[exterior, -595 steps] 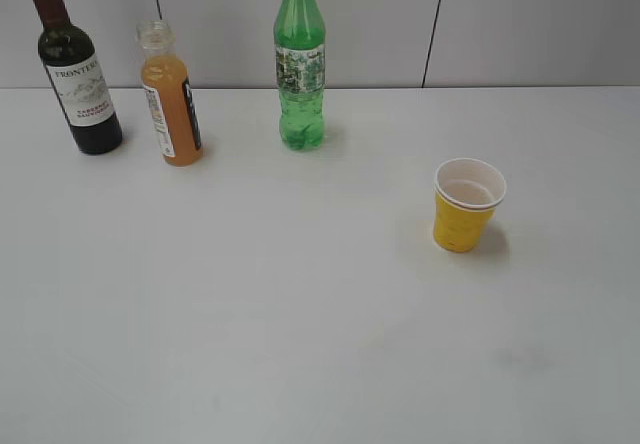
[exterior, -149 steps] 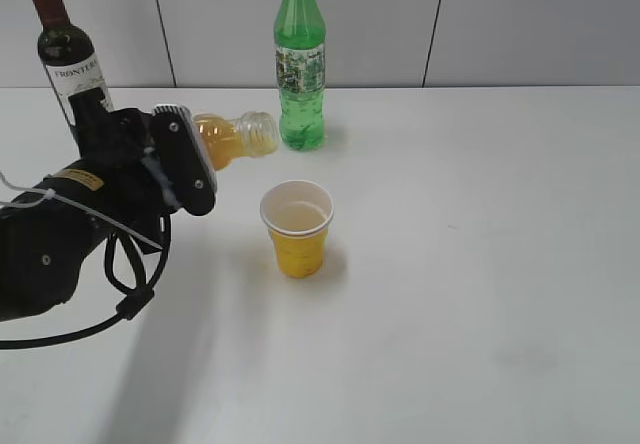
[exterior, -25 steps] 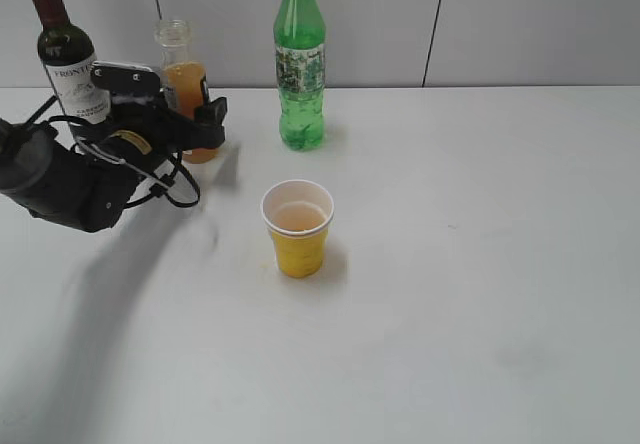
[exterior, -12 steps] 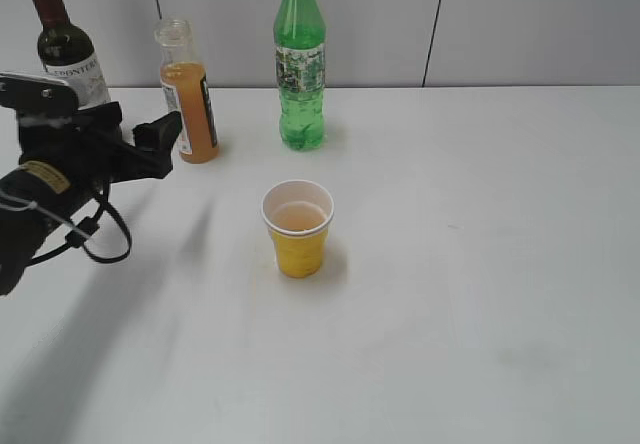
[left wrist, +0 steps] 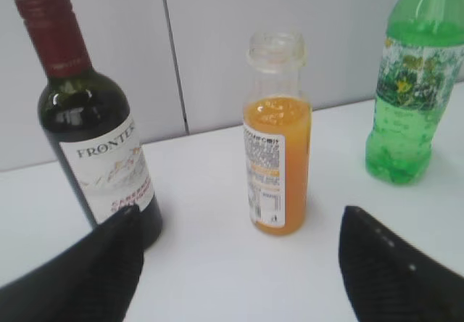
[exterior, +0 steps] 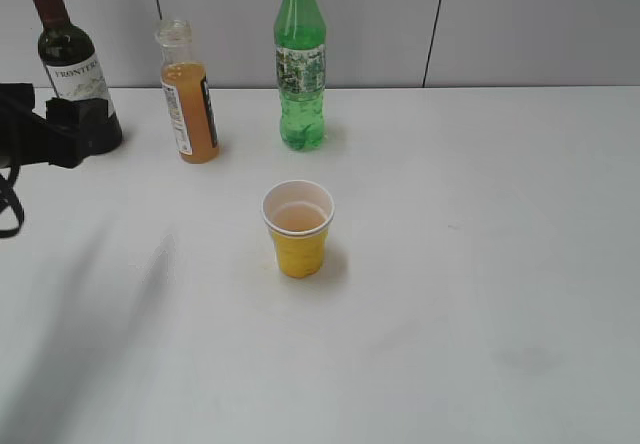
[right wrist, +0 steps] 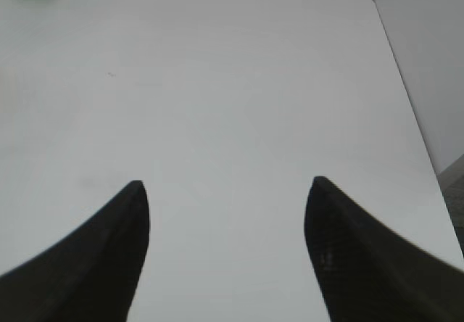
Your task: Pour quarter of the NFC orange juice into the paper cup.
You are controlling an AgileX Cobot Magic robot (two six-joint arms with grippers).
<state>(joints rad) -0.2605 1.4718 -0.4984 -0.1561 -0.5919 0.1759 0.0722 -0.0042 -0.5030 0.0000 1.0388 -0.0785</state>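
Note:
The NFC orange juice bottle [exterior: 190, 96] stands upright and uncapped at the back left of the table; it also shows in the left wrist view [left wrist: 277, 137], partly full. The yellow paper cup [exterior: 298, 226] stands mid-table with orange liquid in its bottom. My left gripper [exterior: 55, 132] is open and empty at the far left edge, well apart from the bottle; in its wrist view [left wrist: 239, 220] the jaws frame the bottle from a distance. My right gripper [right wrist: 226, 186] is open and empty over bare table; it is out of the exterior view.
A dark wine bottle [exterior: 72, 69] stands behind my left gripper, also seen in the left wrist view [left wrist: 90, 130]. A tall green bottle [exterior: 300, 59] stands at the back centre, right of the juice [left wrist: 413, 90]. The table's right edge [right wrist: 406, 104] shows in the right wrist view.
The left gripper has let go of the juice bottle, which now stands upright at the back left, and has drawn back to the left. The cup now holds juice.

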